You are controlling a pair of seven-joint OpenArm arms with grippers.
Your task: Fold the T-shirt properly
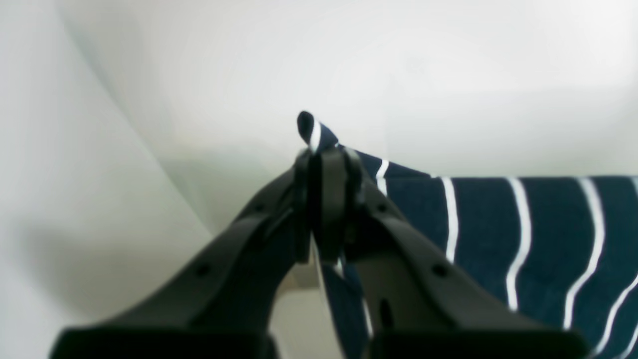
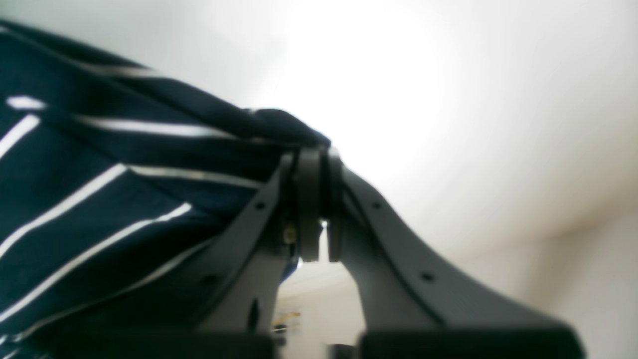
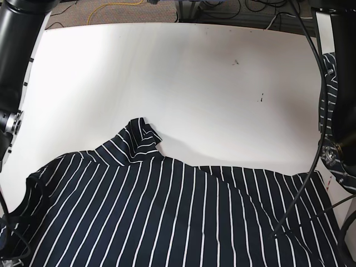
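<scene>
Shirt (image 3: 183,217) spread over the near part of the white desk (image 3: 194,78), upper edge bunched, my left tool (image 1: 326,199) and right tool (image 2: 319,199) each clamped on its fabric.

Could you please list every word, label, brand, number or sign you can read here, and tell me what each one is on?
There are none that I can read.
The striped T-shirt shows only stripes, with no print or label in sight.
The small dark marks on the table are too small to make out as writing.
</scene>
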